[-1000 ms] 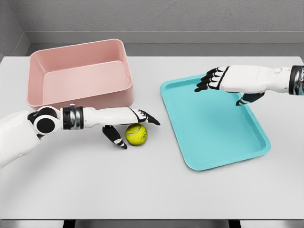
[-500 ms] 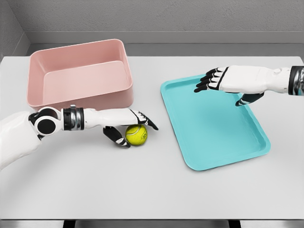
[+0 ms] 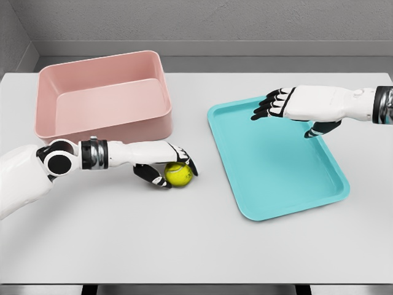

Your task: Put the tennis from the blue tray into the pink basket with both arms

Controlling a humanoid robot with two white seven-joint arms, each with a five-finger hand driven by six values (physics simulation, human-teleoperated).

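table point(image 3: 184, 246): left hand point(image 3: 166, 166) clasps tennis ball point(image 3: 178, 174).

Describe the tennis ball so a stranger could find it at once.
Start at the pink basket on the white table's left. Just in front of its near wall, the left hand curls around the tennis ball. It is the only small, round, yellow-green thing.

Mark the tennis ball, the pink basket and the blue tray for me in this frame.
tennis ball point(image 3: 178, 174), head view, on its visible yellow front.
pink basket point(image 3: 104, 127), head view, on its near outer wall.
blue tray point(image 3: 270, 153), head view, on its bare floor.
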